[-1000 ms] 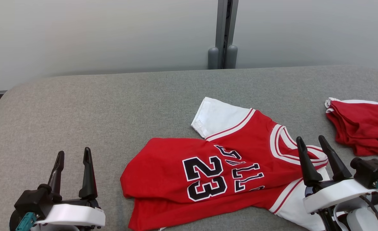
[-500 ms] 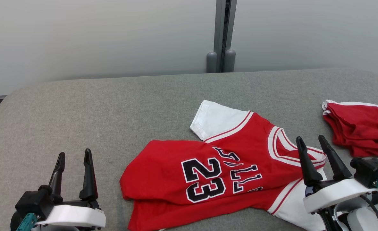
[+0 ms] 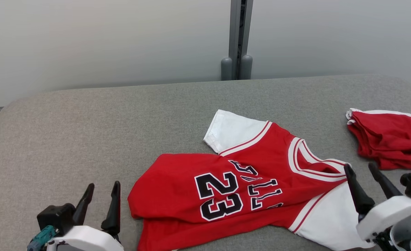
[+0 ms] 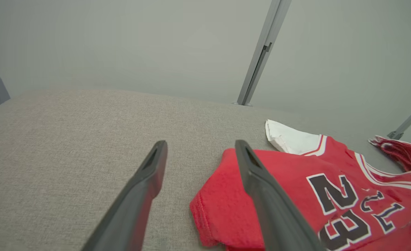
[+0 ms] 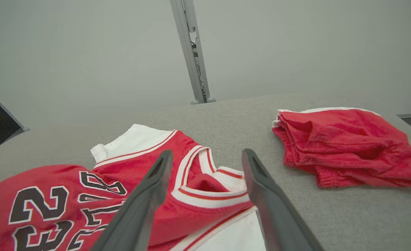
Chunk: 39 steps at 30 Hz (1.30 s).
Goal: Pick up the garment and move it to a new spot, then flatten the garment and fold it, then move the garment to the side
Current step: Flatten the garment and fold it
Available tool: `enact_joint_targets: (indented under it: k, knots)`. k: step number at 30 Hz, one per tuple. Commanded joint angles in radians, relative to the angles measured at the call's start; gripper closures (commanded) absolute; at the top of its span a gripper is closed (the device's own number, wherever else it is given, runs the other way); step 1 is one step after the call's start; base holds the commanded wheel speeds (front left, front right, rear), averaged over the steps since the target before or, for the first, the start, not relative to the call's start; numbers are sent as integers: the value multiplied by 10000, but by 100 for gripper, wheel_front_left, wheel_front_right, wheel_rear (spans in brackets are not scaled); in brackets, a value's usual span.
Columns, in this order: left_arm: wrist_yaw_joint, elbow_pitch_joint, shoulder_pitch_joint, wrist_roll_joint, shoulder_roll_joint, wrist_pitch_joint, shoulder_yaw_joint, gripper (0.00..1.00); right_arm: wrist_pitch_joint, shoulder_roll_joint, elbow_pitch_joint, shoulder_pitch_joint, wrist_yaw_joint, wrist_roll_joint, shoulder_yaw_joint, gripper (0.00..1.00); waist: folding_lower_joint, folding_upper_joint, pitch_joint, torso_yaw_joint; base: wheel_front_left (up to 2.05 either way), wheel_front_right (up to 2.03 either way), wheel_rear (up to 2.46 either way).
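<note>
Head view: the red garment [image 3: 247,181] lies rumpled on the bench [image 3: 86,132], long axis left-to-right. Its hem is just beside the left pincer [image 3: 103,186] and its collar just ahead of the right pincer [image 3: 359,166] — probably the nearer. Both pincers stand apart, empty.

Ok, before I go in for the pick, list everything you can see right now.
jersey: one, red with white sleeves and a black 23, lying rumpled on the table, centre right
second garment: one, red with white trim, bunched at the table's right edge, apart from the jersey
table: one, grey fabric top, across the whole foreground
post: one, grey metal, upright behind the table's far edge
wall: pale grey panels, either side of the post
left gripper: one, dark fingers on a white body, lower left beside the jersey's hem, open, holding nothing
right gripper: one, same colours, lower right by the jersey's collar, open, holding nothing
</note>
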<state>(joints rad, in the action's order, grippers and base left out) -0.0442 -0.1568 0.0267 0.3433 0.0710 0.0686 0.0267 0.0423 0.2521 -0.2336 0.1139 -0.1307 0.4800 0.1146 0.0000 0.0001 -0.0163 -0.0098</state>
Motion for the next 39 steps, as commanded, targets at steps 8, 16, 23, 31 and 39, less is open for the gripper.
enact_joint_targets:
  k: [8, 16, 23, 31, 39]
  knots:
    - [-159, 1292, 973, 392, 531, -2849, 516, 0, -2941, 17, -158, -1138, -2, 75, -1210, 0, 0, -1, -185, -18, 0, 0, 0]
    - [-262, 2087, 1330, 1028, 591, -4390, 836, 0, -4115, -756, -432, -1304, -2, -437, -2092, 0, 0, -1, -551, -31, 0, 0, 0]
    - [-287, 2033, 1563, 1365, 700, -5401, 1110, 0, -4677, -1125, -784, -1218, -2, -821, -2535, 0, 0, -1, -771, -42, 0, 0, 0]
    - [-393, 1493, 1250, 1549, 659, -5534, 1320, 0, -4990, -1370, -830, -1027, -4, -936, -2511, 0, 0, -1, -1019, -36, 0, 0, 0]
    - [-392, 774, 839, 1466, 621, -5188, 1347, 0, -5201, -1493, -810, -925, -5, -848, -2332, 57, 0, -1, -1203, 30, 0, 0, 0]
